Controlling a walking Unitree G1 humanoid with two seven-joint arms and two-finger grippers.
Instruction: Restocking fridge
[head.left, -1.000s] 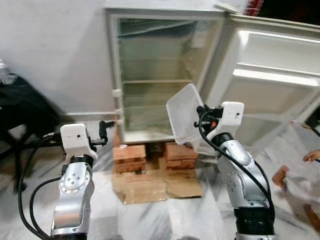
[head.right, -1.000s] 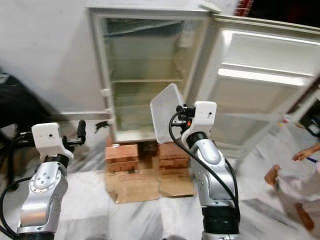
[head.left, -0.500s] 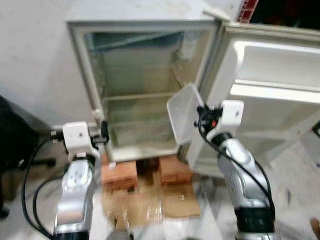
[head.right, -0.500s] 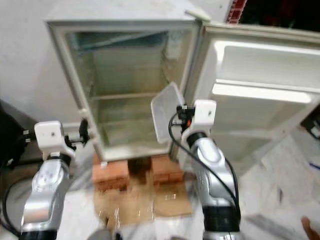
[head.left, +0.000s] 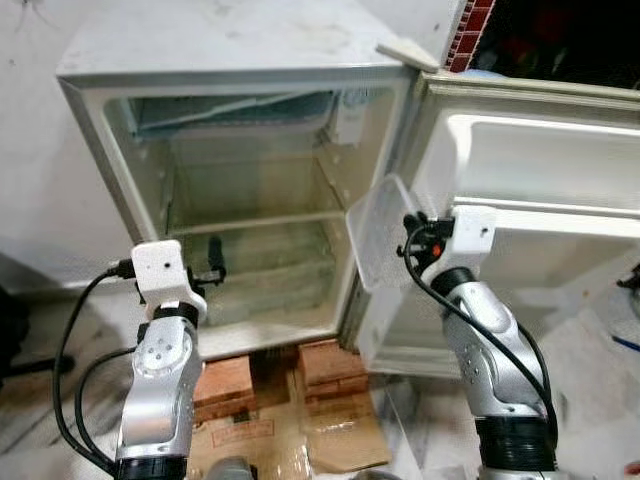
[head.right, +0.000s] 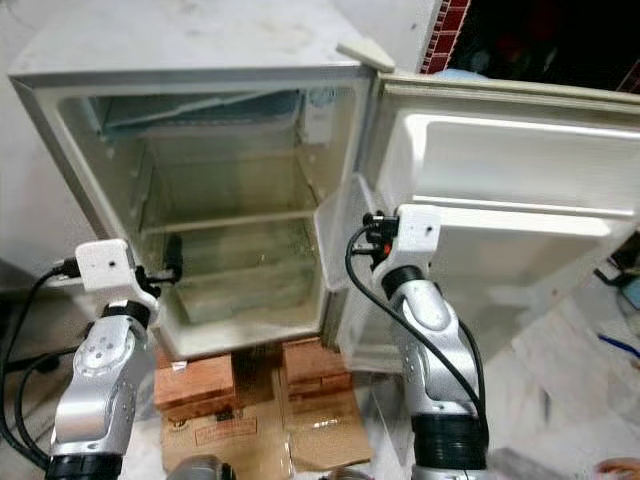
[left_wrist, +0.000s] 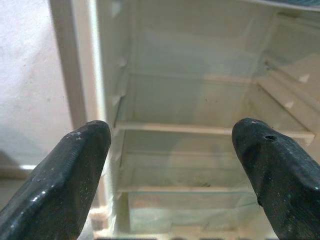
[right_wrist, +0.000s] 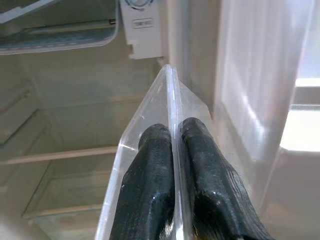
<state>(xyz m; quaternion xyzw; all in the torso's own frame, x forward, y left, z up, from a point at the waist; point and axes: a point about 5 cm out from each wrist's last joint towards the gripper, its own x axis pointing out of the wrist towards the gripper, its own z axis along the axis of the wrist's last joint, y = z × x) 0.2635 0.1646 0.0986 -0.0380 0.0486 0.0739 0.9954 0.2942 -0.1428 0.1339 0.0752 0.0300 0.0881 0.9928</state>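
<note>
Clear plastic is clamped edge-on in the right gripper: its jaws are clenched on the wall of a transparent tray, one finger on each side, as the right wrist view shows. The tray stands nearly upright, its long axis rising away from the jaws, and it sits at the right edge of the fridge opening, just beside the door hinge side. The cavity lies ahead and to the robot's left of the tray, so the right arm is the one placed to carry it in; I judge the tray would need tipping flat toward the glass shelf first. The left gripper hovers released, jaws wide apart, facing the lower left of the opening. Bricks and cardboard lie under the fridge. Whether the tray holds anything is hard to make out, and the lower compartment is partly hidden behind the left arm.
</note>
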